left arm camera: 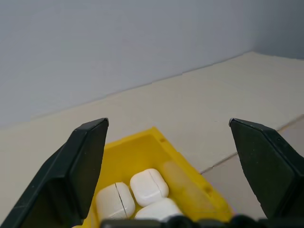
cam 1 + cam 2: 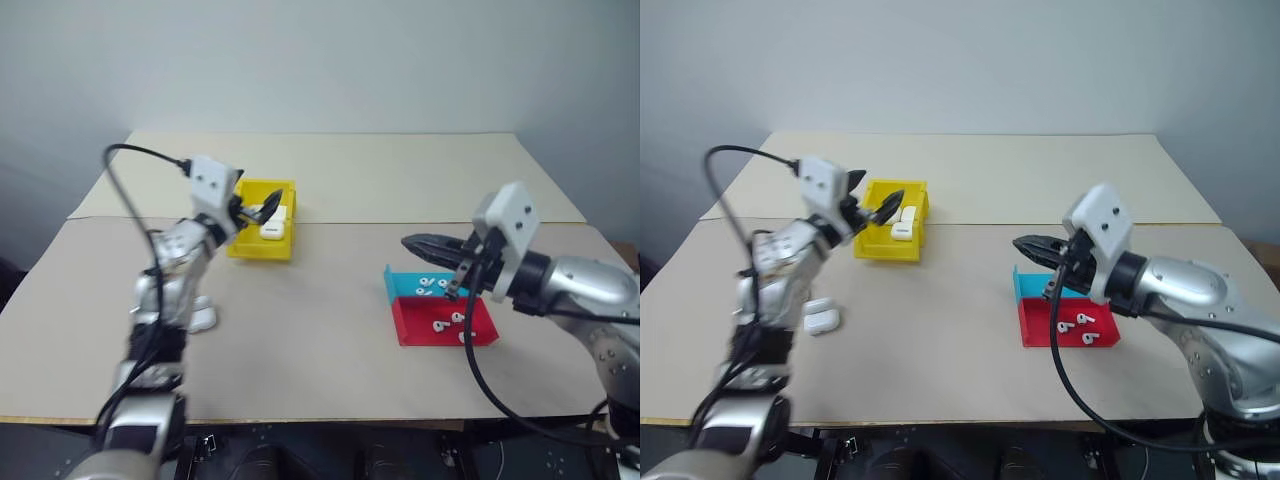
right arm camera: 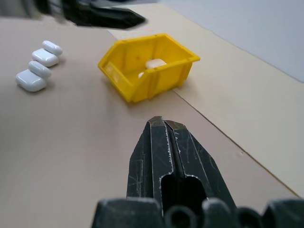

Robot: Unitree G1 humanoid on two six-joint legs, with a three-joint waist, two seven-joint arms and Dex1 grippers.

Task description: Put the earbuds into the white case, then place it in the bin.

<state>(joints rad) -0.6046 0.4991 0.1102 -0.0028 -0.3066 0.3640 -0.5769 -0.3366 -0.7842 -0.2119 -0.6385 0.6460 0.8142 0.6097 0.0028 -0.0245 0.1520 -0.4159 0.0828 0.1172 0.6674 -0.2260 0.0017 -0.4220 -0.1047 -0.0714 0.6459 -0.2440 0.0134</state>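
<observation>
White cases [image 1: 148, 187] lying in the yellow bin [image 2: 262, 218], directly under the left gripper [image 2: 258, 211], jaws spread wide and empty. Right gripper [image 2: 425, 244] pressed shut, hovering above the red tray [image 2: 440, 322] holding loose earbuds [image 2: 1073, 325], nearer arm for those. No readable labels or writing anywhere.

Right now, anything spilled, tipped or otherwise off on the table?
Nothing stands out. White cases lie inside the upright yellow bin, spare cases sit grouped on the table, and earbuds stay in the red and blue trays.
</observation>
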